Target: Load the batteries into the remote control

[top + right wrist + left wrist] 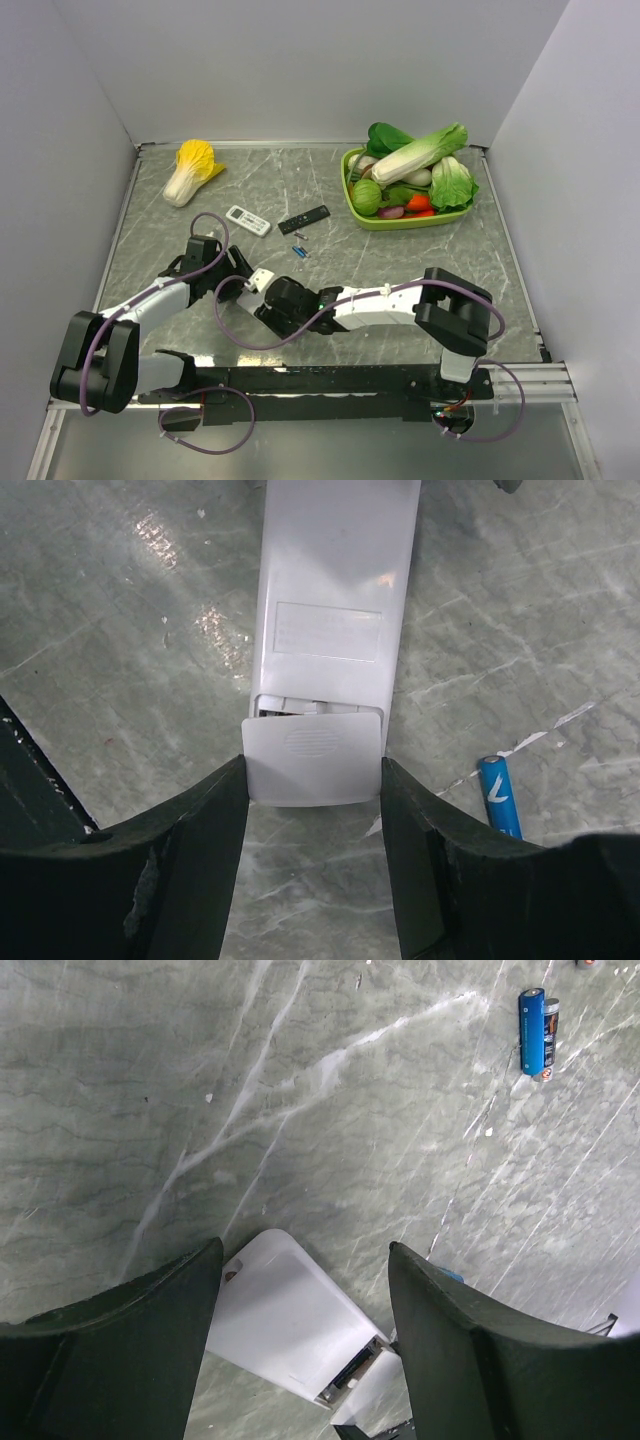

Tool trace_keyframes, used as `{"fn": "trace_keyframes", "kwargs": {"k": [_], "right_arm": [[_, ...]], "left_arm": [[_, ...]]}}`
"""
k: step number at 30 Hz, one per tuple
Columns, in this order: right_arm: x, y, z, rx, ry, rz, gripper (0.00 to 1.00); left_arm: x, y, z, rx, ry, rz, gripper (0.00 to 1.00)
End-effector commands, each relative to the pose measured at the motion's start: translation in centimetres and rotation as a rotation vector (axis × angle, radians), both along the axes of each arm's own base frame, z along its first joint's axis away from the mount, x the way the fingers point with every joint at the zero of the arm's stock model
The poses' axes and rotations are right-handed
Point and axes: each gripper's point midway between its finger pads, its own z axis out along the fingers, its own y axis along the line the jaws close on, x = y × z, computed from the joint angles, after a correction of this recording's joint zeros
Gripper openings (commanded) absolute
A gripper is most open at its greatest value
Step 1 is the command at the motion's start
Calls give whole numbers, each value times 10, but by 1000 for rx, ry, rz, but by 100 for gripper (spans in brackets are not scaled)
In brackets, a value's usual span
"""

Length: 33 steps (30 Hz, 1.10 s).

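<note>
Pale walls box in a grey-green marbled surface (420, 262). From above you see both arms meeting near its front-left. The remote (262, 277) lies white back up between them, and the batteries (301, 251) lie just beyond, apart from it.

On the left wrist view your left gripper (305, 1260) stands wide open, straddling one end of the remote without clamping it. Two batteries lie well ahead at upper right.

On the right wrist view your right gripper (313, 770) is opening at the sides of the cover (313, 752), which sits slid partly off the compartment. One battery lies on the surface near its right finger. Treat the remote as light, stiff, slippery plastic and hold it by its long edges. The batteries look smooth and apt to roll, so pinch each across its middle.
</note>
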Motion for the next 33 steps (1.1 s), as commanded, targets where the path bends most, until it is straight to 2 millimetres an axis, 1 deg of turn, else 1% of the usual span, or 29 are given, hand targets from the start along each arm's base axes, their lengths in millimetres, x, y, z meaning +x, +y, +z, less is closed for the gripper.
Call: {"fn": "trace_keyframes", "kwargs": {"k": [1,10,16,20,24,26,27,29,30,32,33], "right_arm": [[5,13,6,12,8,9,61],[5,10,0,-8,32,-6,66],[6,9,-2,0,46,-17,65],[6,10,2,11,42,-13,64],[8,14,15,41,23,-8,66],[10,15,26,61,11,-10,67],[12,16,35,79,0,-11,70],[15,17,46,102,-13,-19,73],[16,17,57,126,-24,-22,77],[18,14,65,141,-39,-27,80],[19,13,76,166,-52,-30,85]], "left_arm": [[-20,4,-13,16,74,-1,73],[-20,4,-12,18,70,0,73],[-20,5,-12,19,69,1,73],[-20,5,-11,18,67,1,73],[-19,5,-11,19,69,1,73],[-19,5,-11,19,65,0,73],[-19,5,-11,19,67,2,73],[-19,5,-11,23,67,3,73],[-18,5,-10,24,67,4,74],[-18,7,-10,30,69,7,74],[-18,7,-9,31,65,9,75]]}}
